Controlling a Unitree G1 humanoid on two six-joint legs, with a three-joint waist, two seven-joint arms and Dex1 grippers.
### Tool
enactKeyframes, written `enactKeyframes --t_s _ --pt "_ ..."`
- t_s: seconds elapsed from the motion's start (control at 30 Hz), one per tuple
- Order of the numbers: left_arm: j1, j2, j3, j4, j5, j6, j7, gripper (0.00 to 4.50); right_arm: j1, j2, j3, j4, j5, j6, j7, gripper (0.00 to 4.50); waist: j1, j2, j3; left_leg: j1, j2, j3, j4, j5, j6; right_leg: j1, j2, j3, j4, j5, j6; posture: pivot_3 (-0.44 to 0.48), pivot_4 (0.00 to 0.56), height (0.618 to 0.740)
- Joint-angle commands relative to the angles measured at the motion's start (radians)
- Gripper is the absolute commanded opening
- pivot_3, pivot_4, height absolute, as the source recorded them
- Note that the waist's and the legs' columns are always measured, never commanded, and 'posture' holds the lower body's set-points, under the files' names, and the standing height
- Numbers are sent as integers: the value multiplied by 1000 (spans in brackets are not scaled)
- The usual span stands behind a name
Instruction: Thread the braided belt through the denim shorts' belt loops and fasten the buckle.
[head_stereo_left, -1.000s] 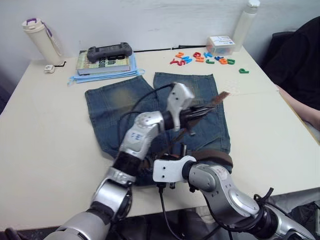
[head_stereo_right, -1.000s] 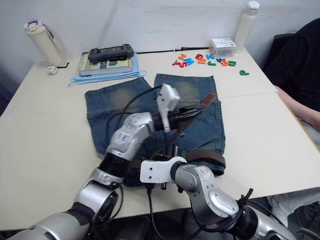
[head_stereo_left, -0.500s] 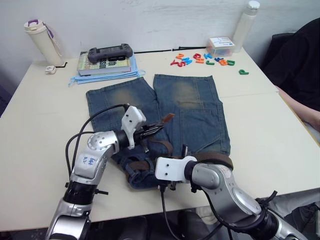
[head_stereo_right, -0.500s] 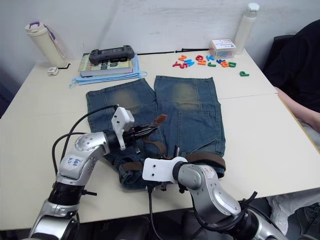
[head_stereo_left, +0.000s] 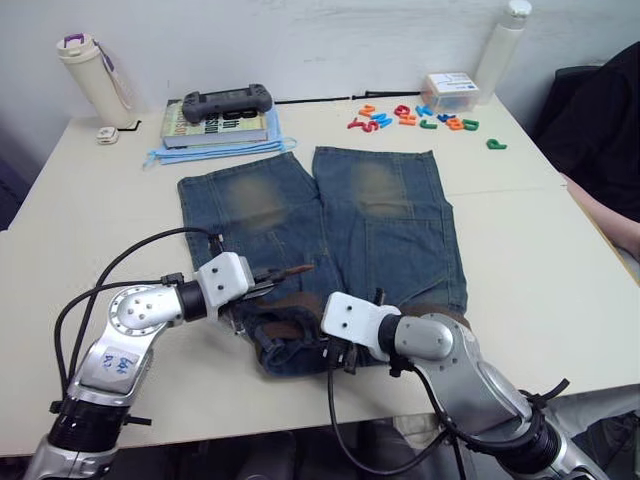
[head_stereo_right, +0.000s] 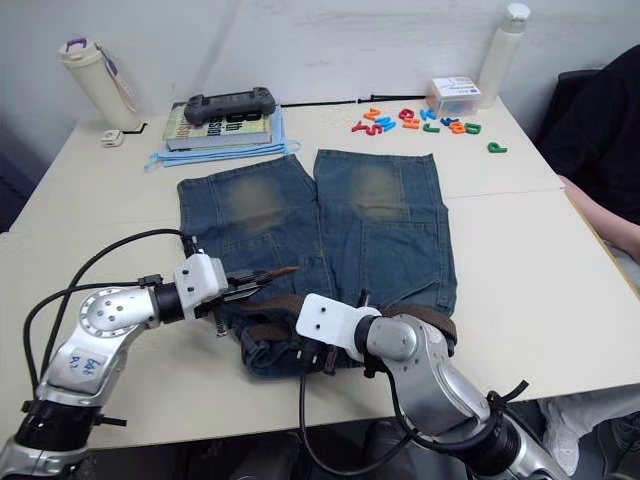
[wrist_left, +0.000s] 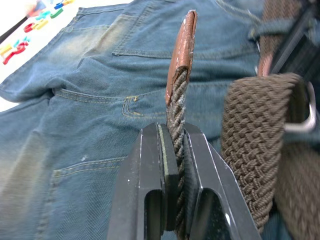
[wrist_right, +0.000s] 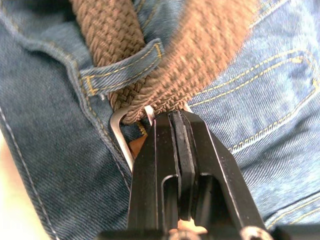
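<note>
your left claw was clamped on the braided belt just short of its tan leather tip, which stuck out past the fingers over the denim shorts; gripping there left a stiff free end you could steer. your right claw was pressed together at the buckle, apparently pinning the metal frame at the waistband so it would not slide while the other end was pulled. whether the fingers truly had the frame between them i could not tell.

going from large to small: the surface carried the shorts spread flat, legs pointing away from you and waistband at the near edge, which put the belt loops within reach of both arms. the belt ran along that waistband, bunched where the two claws met near the middle. one belt loop had the braided strap passing under it, so that part of the threading looked done. the buckle sat just beside that loop, touching the braid.

you seemed to be at the fastening step: the tip would need to be brought round and fed through the frame. the risk was the braid snagging on the prong or tugging the denim into folds.
</note>
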Motion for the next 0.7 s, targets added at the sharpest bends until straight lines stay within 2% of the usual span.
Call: enactKeyframes --t_s 0.03,0.17,0.33,0.47,0.57,0.67,0.7 --pt "24 15 -29 -21 49 -98 -20 0 -25 36 -108 -73 68 59 -22 122 -1 1 2 0 0 0 0 0 0 0 0 0 0 0 0 0 150 730" --pt "24 14 -54 -5 83 -145 -28 0 -42 43 -193 -141 134 113 -33 122 -1 1 4 -1 0 0 0 0 1 -1 0 0 0 0 0 0 150 730" --pt "1 2 -92 7 116 -162 -31 0 -33 25 -237 -209 195 158 -62 122 -2 2 5 -2 0 0 0 -1 0 -2 0 0 0 0 0 0 150 730" --pt "-15 16 -107 11 150 -193 -34 0 42 -120 -226 -281 194 91 -68 122 2 2 6 -2 0 0 0 -1 1 -1 0 -1 -1 0 0 0 150 730" --pt "-13 26 -96 7 151 -192 -34 0 128 -221 -172 -312 169 -7 -92 122 1 1 7 -3 -1 1 0 -2 2 -1 0 -2 -2 0 0 0 150 730" --pt "-4 35 -74 2 141 -185 -32 0 192 -248 -146 -314 151 -68 -137 122 0 0 7 -3 1 1 0 -2 1 -1 -1 -3 -3 0 0 0 150 730" --pt "1 39 -68 1 138 -184 -32 0 212 -255 -137 -311 138 -88 -154 658 -4 1 8 -3 1 1 0 -2 1 -2 -1 -3 -3 0 0 0 150 730"
